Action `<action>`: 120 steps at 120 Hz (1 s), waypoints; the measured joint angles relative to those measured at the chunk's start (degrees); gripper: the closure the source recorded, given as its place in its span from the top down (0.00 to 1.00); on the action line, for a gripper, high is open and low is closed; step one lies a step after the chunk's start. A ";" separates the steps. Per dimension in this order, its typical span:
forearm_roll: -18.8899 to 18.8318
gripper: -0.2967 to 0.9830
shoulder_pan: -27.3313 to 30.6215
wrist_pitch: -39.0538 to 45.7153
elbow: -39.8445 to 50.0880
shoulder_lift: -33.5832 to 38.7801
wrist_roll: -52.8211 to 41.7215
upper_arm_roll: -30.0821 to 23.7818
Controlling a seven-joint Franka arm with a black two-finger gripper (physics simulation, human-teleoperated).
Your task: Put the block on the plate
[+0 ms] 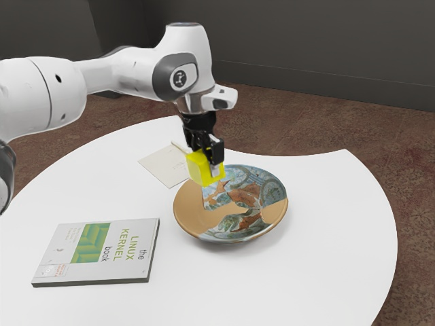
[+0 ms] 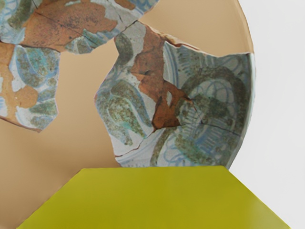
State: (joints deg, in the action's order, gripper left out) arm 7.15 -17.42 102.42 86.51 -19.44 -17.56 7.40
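On my remote feed, I had the black two-finger gripper point(image 1: 209, 168) closed on a bright yellow block point(image 1: 198, 170), raised above the round tan plate with blue-and-rust patterned pieces point(image 1: 191, 214). A cream rectangular sheet point(image 1: 160, 165) and a white-and-green Linux kernel book point(image 1: 132, 255) lay on the white, curved-edged table point(image 1: 326, 285), above mottled brown flooring point(image 1: 306, 119).

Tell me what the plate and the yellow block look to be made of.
The plate looks like restored ceramic, perhaps glazed: cracked, blue-and-green painted shards sit among smooth tan areas, possibly plaster filler. The yellow block seems smooth and fairly matte; its even color, without visible grain, suggests plastic, though painted wood is possible.
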 joint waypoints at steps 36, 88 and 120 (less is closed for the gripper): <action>1.17 0.55 -1.76 0.67 -13.50 -13.80 1.32 -0.56; 2.86 0.55 -1.38 -0.55 -21.61 -22.42 2.04 0.73; 3.95 0.55 1.48 0.54 -21.82 -25.56 1.51 1.45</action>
State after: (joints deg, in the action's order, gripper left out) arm 11.11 -15.94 102.96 64.69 -45.00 -16.05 8.85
